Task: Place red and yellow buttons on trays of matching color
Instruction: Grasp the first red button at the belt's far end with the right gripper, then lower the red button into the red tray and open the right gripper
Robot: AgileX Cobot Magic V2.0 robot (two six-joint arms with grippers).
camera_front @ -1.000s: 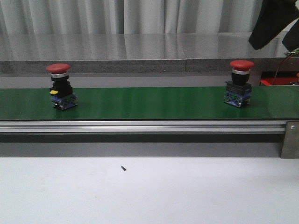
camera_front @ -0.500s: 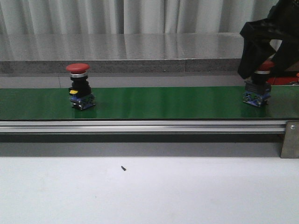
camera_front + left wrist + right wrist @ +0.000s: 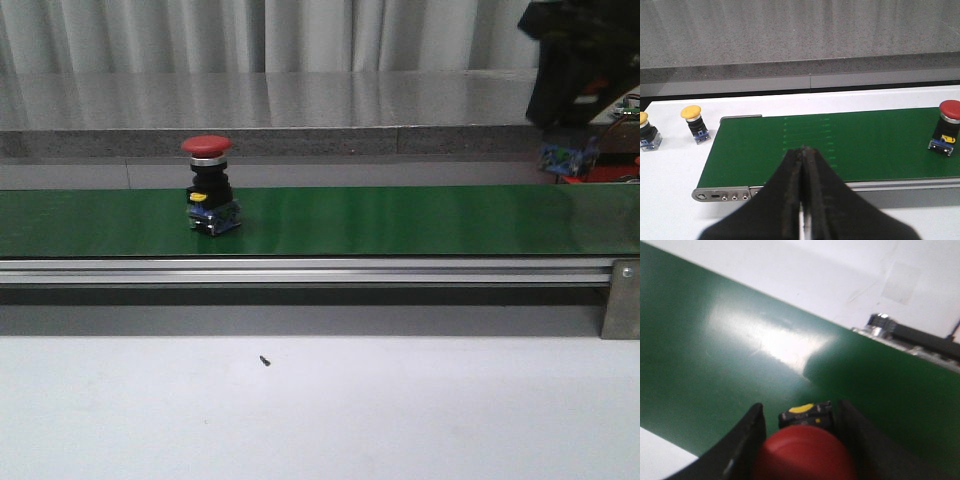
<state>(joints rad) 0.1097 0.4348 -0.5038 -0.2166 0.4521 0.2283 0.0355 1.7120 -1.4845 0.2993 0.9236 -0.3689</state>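
**Q:** Status of the right gripper (image 3: 800,440)?

**A:** Clamped on a red button (image 3: 805,457), raised above the green belt (image 3: 400,220) at 2 o'clock in the front view.

**Q:** And the left gripper (image 3: 802,165)?

**A:** Jaws pressed together, holding nothing.

**Q:** Other parts?

**A:** A second red button (image 3: 208,190) stands upright on the belt at 10 o'clock. Two yellow buttons (image 3: 694,122) sit beside the belt's end.

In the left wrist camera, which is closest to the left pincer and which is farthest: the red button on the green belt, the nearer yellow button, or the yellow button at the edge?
From the left pincer:
1. Nearer yellow button, beside the belt's end.
2. Red button, on the green belt, opposite side.
3. Edge yellow button, beyond the first yellow one.
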